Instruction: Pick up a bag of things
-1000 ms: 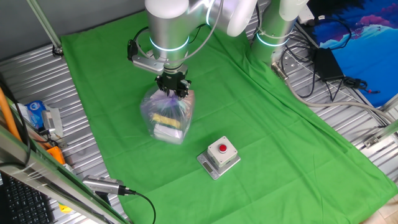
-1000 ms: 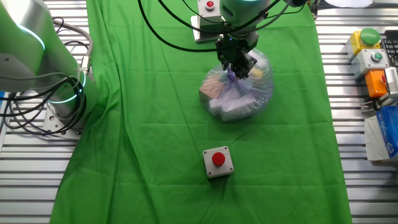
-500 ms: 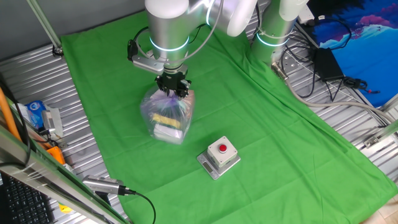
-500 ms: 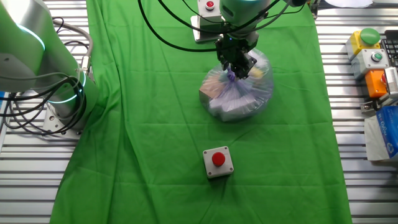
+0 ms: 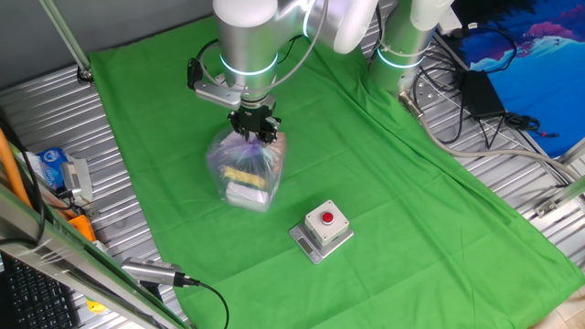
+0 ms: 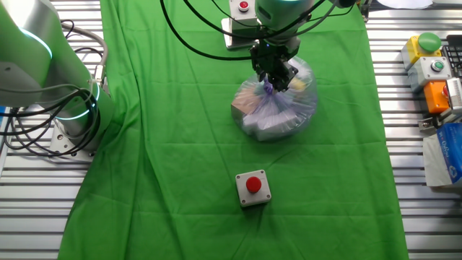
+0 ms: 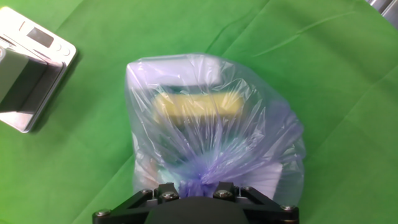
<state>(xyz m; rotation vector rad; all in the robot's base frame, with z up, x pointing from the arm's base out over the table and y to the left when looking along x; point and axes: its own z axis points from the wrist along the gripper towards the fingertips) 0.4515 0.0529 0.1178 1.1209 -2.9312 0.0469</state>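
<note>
Change: nothing to call — across the last second the claw [image 5: 253,131] sits in the same spot and the bag of things [image 5: 245,174] has not budged in either fixed view.
Claw: clamped on the gathered purple neck of the bag — the hand view shows the bunched plastic running straight up between the black fingers [image 7: 198,194].
Bag: on the green cloth [image 6: 180,144] near the middle of the surface, bottom apparently resting there; yellow and white items show through the film.
Meaning for the task: the grip looks made, the lift not yet begun — I'd judge a straight pull upward is what's left.
Risk: thin film, pinched only at the neck; it could slip or stretch under the load.
Surface: green cloth over a ribbed metal top; a grey box with a red button [image 6: 253,188] lies well apart from the bag, a second [image 6: 243,7] well in from the cloth's edges.
Room: more button boxes [image 6: 429,61] off the cloth at one side; cables and a second arm's base [image 5: 402,46] nearby.
</note>
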